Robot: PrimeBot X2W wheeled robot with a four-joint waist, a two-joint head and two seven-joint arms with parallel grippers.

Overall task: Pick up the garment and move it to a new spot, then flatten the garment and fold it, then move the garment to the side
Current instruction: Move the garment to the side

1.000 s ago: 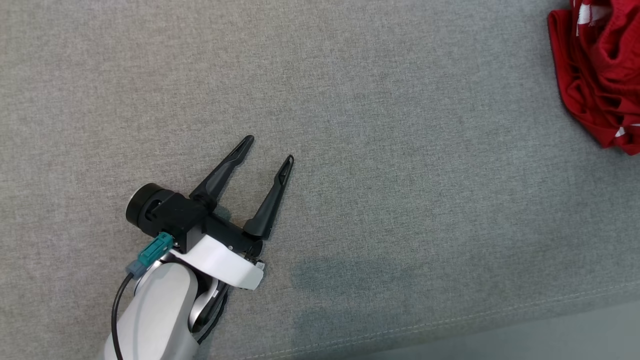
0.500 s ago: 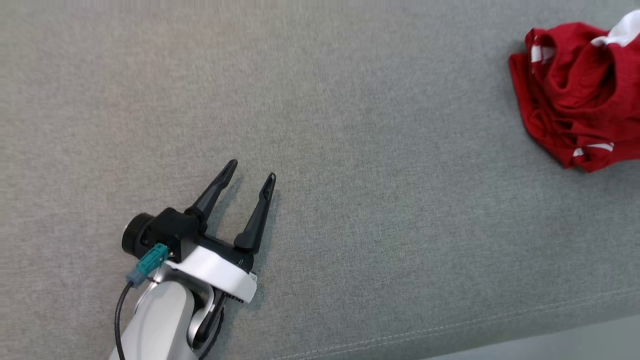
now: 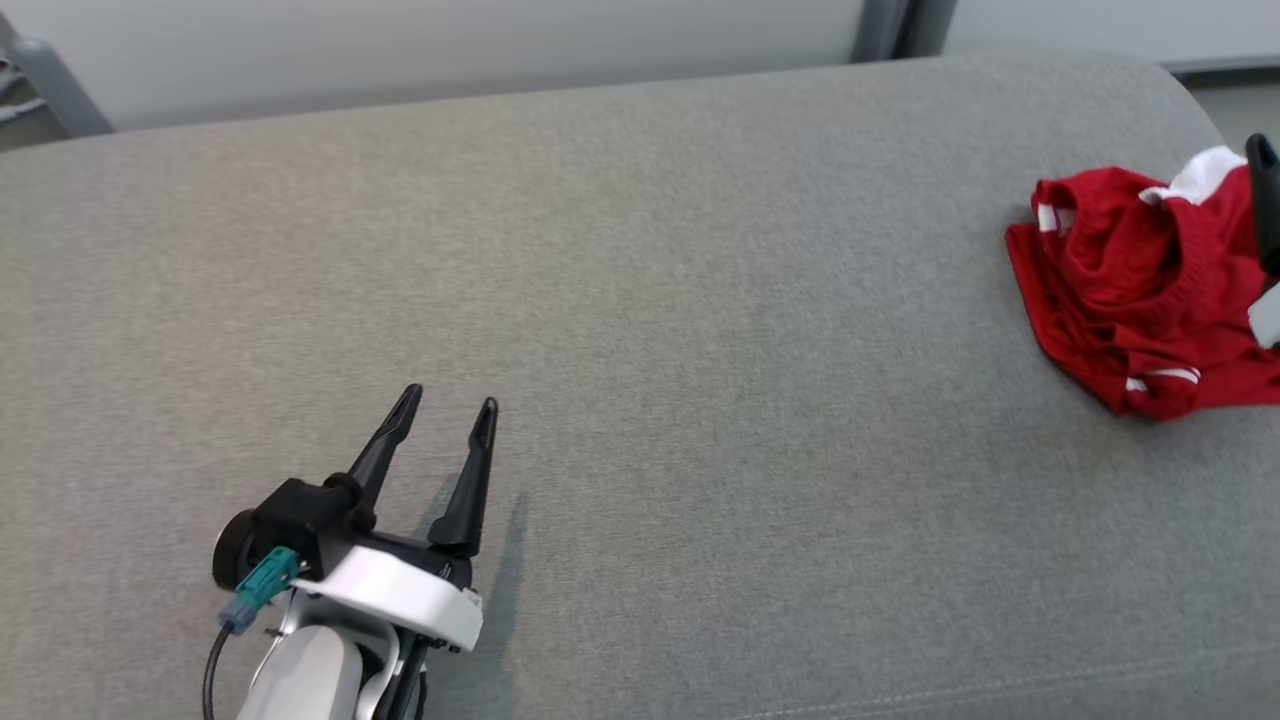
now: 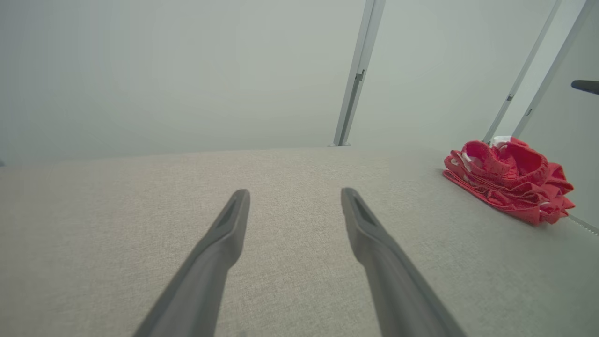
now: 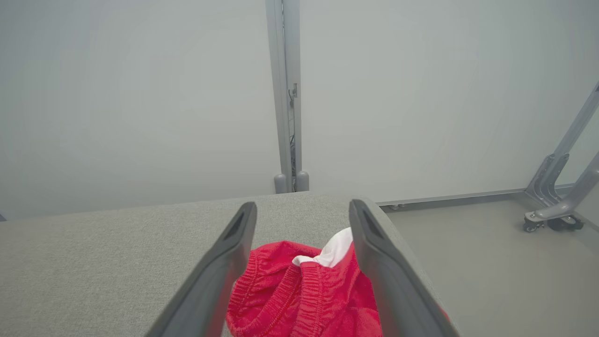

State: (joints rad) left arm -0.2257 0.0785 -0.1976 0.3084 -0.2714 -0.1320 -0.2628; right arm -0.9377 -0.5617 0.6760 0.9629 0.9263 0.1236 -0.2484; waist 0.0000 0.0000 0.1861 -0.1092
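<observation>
Head view: red garment (image 3: 1130,300) with white trim, bunched in a loose heap near the right end of the grey cushion (image 3: 640,300), neither flat nor folded. Right gripper (image 5: 303,207) well above it, fingers apart, holding nothing; fits either reaching for a pickup or letting go at a new spot. Left gripper (image 3: 450,398) well apart, raised over bare cushion, fingers spread, empty, probably parked clear. No brand, label or writing readable
</observation>
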